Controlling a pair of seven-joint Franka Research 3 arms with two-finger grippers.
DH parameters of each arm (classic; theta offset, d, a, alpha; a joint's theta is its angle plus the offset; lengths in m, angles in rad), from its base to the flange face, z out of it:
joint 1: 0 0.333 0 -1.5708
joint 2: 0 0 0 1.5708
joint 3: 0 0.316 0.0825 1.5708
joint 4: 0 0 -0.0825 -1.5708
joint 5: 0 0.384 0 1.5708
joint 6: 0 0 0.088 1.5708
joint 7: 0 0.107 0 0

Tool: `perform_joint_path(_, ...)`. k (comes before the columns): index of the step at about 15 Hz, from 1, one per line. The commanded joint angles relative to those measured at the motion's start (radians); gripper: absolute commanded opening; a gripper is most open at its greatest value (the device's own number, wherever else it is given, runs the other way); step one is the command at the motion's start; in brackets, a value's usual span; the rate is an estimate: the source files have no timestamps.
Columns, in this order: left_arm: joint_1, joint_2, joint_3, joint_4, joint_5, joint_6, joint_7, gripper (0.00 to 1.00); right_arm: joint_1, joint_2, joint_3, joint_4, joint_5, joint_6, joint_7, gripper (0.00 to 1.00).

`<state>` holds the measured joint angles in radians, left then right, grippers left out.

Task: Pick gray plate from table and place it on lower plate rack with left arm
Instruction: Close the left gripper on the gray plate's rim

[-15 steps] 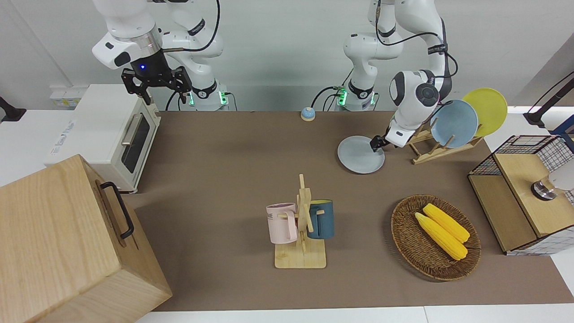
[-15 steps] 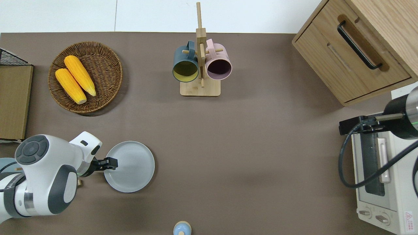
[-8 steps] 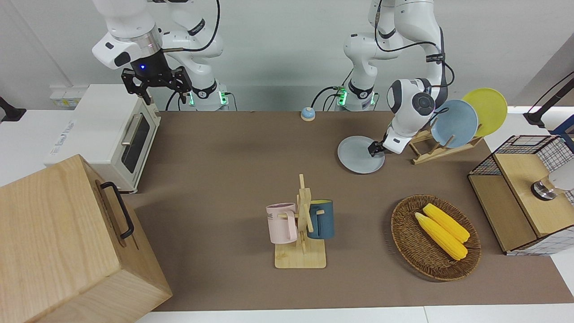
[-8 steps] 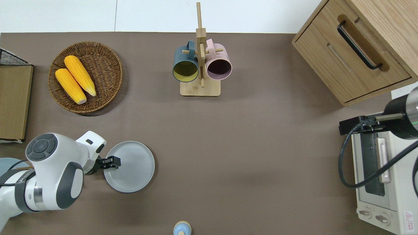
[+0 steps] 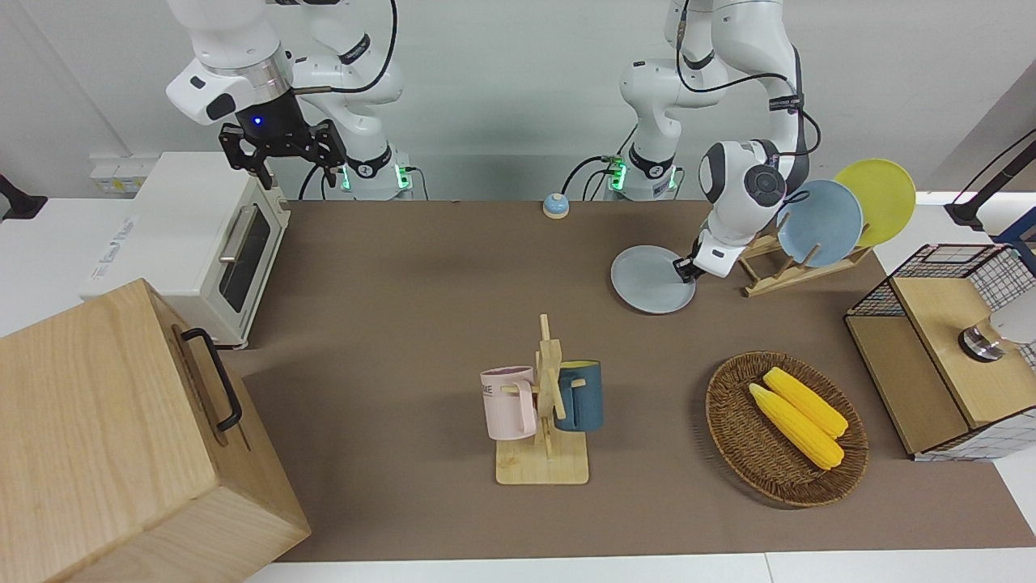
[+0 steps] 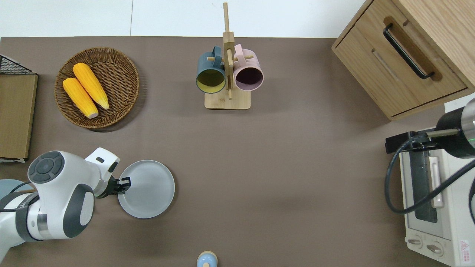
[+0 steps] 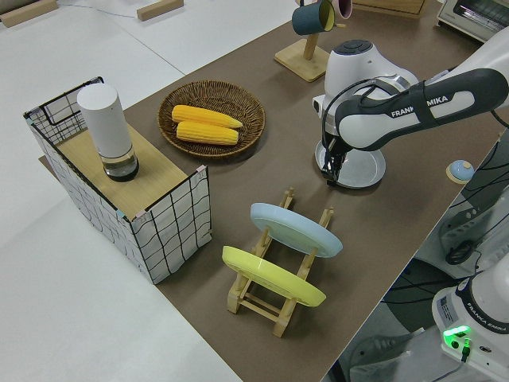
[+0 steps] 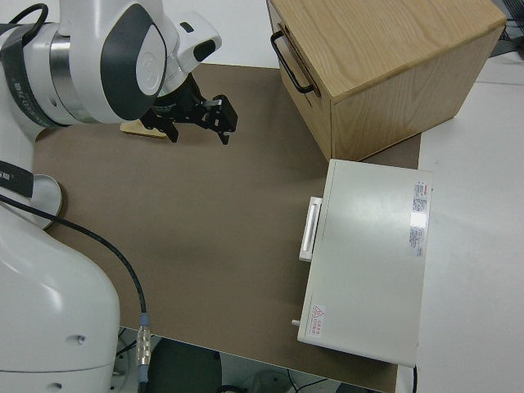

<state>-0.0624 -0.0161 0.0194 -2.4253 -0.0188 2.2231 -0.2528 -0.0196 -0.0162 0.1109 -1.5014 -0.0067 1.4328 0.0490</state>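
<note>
The gray plate [image 5: 647, 282] lies flat on the brown table mat, also seen in the overhead view [image 6: 148, 190] and the left side view [image 7: 362, 171]. My left gripper [image 5: 686, 268] is low at the plate's rim on the side toward the rack, its fingers shut on that rim [image 6: 124, 182]. The lower plate rack [image 5: 789, 278] stands beside the plate toward the left arm's end of the table. It holds a blue plate [image 5: 819, 223] and a yellow plate [image 5: 878, 198], both leaning in its slots [image 7: 262, 304]. The right arm is parked, its gripper [image 5: 279, 154] open.
A mug tree [image 5: 544, 421] with two cups and a wicker basket [image 5: 732, 437] with two corn cobs sit farther from the robots. A wire crate [image 5: 939, 348] stands at the left arm's end. A small bell [image 5: 555, 206], toaster oven [image 5: 202, 243] and wooden cabinet [image 5: 105, 437] are also here.
The left gripper came down a little at the plate's rim and closed on the rim. The plate shifted very slightly. The right arm has not moved.
</note>
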Motion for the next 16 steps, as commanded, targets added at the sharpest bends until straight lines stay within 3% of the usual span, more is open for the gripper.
perform_joint_path(1,-0.013,0.002,-0.004,-0.011,0.003,0.004,-0.028,0.00,-0.025,-0.002,0.018,0.007,0.019,-0.015,0.009,0.990)
perform_joint_path(12,-0.013,-0.002,-0.004,-0.005,0.010,0.003,-0.009,0.00,-0.025,-0.002,0.018,0.007,0.019,-0.015,0.009,0.987)
perform_joint_path(14,-0.013,-0.019,-0.006,0.028,0.011,-0.048,-0.006,0.00,-0.025,-0.002,0.018,0.007,0.019,-0.015,0.009,0.987)
perform_joint_path(16,-0.011,-0.025,-0.006,0.118,0.011,-0.176,0.016,0.00,-0.025,-0.002,0.018,0.007,0.019,-0.015,0.009,0.987)
